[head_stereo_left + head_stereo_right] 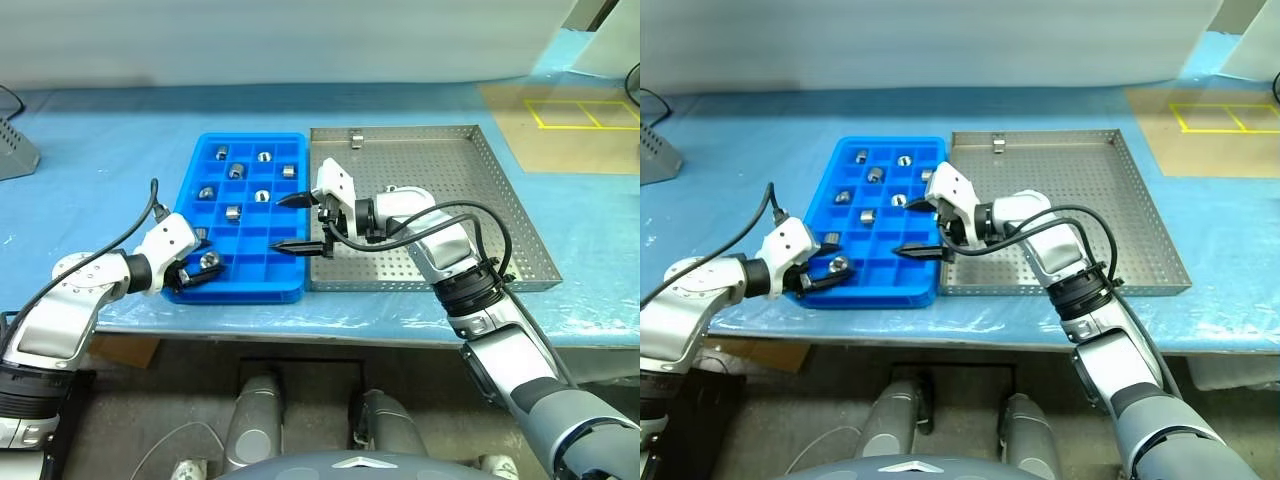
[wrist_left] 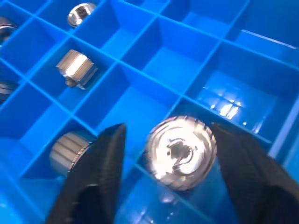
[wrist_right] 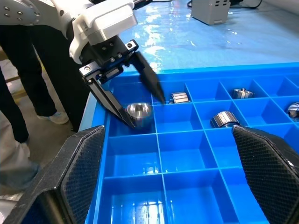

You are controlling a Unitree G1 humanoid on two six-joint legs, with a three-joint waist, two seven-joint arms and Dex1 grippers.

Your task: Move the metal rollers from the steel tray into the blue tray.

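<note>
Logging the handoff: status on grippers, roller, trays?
Left gripper open around a roller in the blue tray. Right gripper open, empty. Steel tray bare but for one small metal piece. Nothing blocking.

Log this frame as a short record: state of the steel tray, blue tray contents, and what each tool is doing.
steel tray: one small metal piece visible on its perforated floor
blue tray: metal rollers lie in several compartments, one per compartment
left tool: open, fingers either side of a metal roller at the tray's near left corner
right tool: open, empty, over the blue tray's right edge
person: dark trouser legs in the right wrist view
</note>
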